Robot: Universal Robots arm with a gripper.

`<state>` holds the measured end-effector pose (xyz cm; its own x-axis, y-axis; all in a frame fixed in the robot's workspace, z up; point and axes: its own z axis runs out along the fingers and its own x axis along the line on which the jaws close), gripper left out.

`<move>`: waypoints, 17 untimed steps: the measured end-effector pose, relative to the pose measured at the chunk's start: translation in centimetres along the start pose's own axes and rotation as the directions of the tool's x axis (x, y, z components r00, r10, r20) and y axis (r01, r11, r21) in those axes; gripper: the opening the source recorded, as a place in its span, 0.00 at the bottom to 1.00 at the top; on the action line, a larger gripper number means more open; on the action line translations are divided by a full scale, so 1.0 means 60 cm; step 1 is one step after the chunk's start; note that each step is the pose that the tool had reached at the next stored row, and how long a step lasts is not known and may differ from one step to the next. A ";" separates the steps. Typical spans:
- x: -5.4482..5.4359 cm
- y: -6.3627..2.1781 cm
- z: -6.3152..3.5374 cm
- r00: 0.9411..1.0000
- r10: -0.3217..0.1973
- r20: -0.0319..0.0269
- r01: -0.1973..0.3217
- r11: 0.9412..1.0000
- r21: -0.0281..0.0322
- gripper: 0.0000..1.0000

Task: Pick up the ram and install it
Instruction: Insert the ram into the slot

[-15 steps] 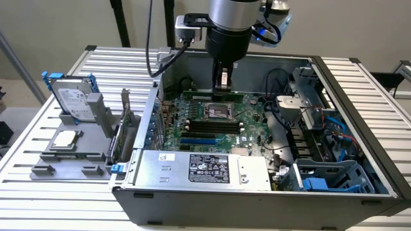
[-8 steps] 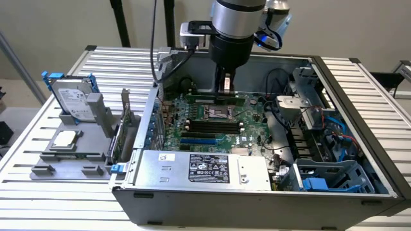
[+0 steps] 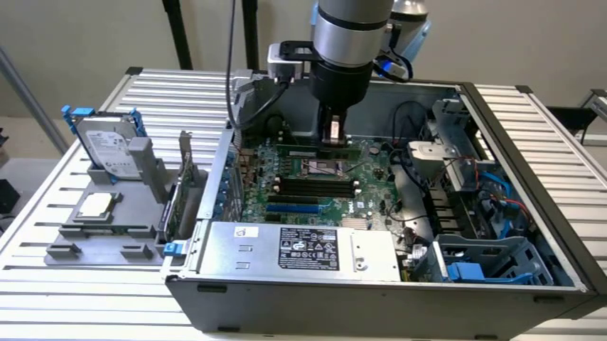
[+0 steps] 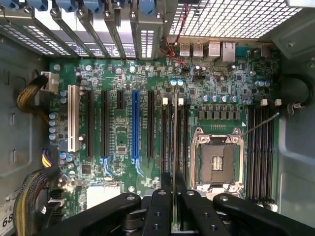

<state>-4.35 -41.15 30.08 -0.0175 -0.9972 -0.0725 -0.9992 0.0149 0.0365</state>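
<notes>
A: What's sitting inside the computer case [image 3: 531,177]?

B: It lies open on its side on the bench [image 3: 57,284], a ribbed metal surface of pale slats. Inside, a green motherboard [image 3: 365,192] covers the floor of the case. A boxy grey metal power supply [image 3: 303,249] with a printed label fills the near edge, and a blue-grey plastic drive cage [image 3: 493,259] sits at the exterior view's right, with cables beside it.

A: And the tool?

B: The tool [image 4: 173,196] hangs over the board, its black fingers [image 4: 160,206] clenched on the ram [image 4: 173,142], a thin stick seen edge-on in the wrist view. In the exterior view the ram [image 3: 323,152] shows as a narrow green strip just under the arm, above the square metal processor socket [image 3: 323,169].

A: Where does it sit against the slots?

B: In the wrist view it lines up with the long black memory slots [image 4: 170,132] beside the socket [image 4: 216,164]; whether it touches them I cannot tell. Farther along stand a blue expansion slot [image 4: 135,125] and a white one [image 4: 75,118].

A: Anything outside the case?

B: A grey moulded holder [image 3: 104,227] on the bench carries a hard drive [image 3: 109,145] propped upright, a flat square processor chip [image 3: 97,206], and an upright green card [image 3: 180,192].
</notes>
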 end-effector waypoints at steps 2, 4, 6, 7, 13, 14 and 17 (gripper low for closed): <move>-0.001 0.000 0.006 1.000 0.000 0.000 0.000 1.000 0.000 0.14; -0.002 -0.001 0.012 1.000 0.000 -0.005 0.000 1.000 0.000 0.14; -0.002 -0.002 0.017 1.000 0.000 -0.011 0.000 1.000 0.000 0.14; -0.003 -0.002 0.019 1.000 0.001 -0.016 -0.001 1.000 0.000 0.14; -0.003 -0.008 0.028 0.999 0.002 -0.051 -0.002 1.000 0.001 0.14; -0.004 -0.009 0.030 0.998 0.002 -0.056 -0.002 1.000 0.001 0.14; -0.004 -0.012 0.036 0.998 0.002 -0.066 -0.002 1.000 0.001 0.14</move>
<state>-3.71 -40.77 27.93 -0.0176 -0.9998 -0.0064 -0.9992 0.0173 0.0355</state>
